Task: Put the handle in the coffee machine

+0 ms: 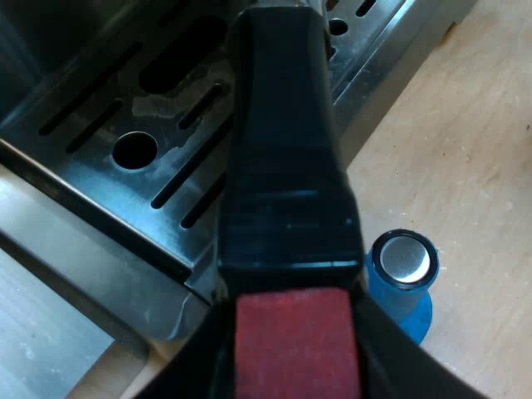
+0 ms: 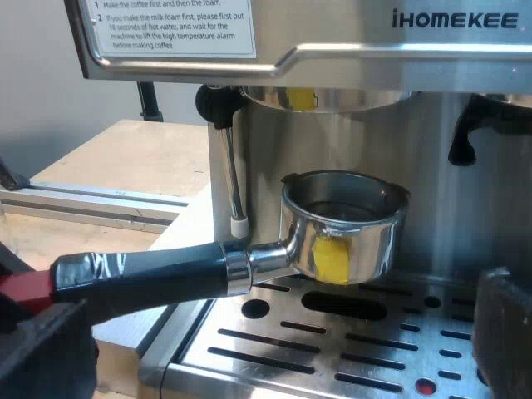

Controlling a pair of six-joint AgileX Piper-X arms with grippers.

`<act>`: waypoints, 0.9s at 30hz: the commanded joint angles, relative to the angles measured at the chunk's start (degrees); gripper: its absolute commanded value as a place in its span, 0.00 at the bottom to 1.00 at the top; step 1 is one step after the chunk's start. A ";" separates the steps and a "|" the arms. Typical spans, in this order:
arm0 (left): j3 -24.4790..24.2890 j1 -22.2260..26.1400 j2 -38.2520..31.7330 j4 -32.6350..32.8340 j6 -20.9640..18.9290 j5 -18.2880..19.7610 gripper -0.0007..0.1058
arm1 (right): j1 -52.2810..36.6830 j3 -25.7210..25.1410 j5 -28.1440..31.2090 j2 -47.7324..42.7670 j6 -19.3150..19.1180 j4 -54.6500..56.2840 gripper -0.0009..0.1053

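Observation:
The metal holder [image 2: 345,220] hangs level just under the espresso machine's [image 2: 332,33] brew head [image 2: 324,98], over the drip tray [image 2: 332,349], apart from the head. Its basket carries a yellow mark, and so does the head. The dark handle [image 1: 287,141] with its red end [image 1: 295,341] sits between the fingers [image 1: 195,366] of my left gripper [image 1: 295,353], which is shut on it. My right gripper [image 2: 278,332] faces the machine's front with its fingers [image 2: 503,332] wide apart, open, nothing between them.
A blue tamper [image 1: 403,274] with a shiny top stands on the wooden table [image 1: 474,125] beside the drip tray's corner. The steam wand [image 2: 235,166] hangs close to the holder's neck. An aluminium rail [image 2: 91,199] lies on the wood beyond the handle.

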 commanded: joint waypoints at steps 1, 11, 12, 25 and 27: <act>-0.99 -0.11 -0.44 -2.11 -0.40 2.64 0.01 | -0.07 0.03 -0.36 -0.28 -0.77 -0.32 0.88; -0.99 0.07 -0.44 -2.13 -0.40 3.12 0.01 | -0.07 0.03 -0.36 -0.28 -0.77 -0.32 0.88; -0.99 0.08 -0.44 -2.13 -0.40 3.12 0.01 | -0.07 0.03 -0.36 -0.28 -0.77 -0.32 0.88; -0.99 4.08 -0.44 -1.59 0.43 6.37 0.01 | -0.07 0.03 -0.36 -0.28 -0.77 -0.32 0.88; -0.99 4.90 -0.44 -1.43 1.48 6.91 0.01 | -0.07 0.03 -0.36 -0.28 -0.77 -0.32 0.88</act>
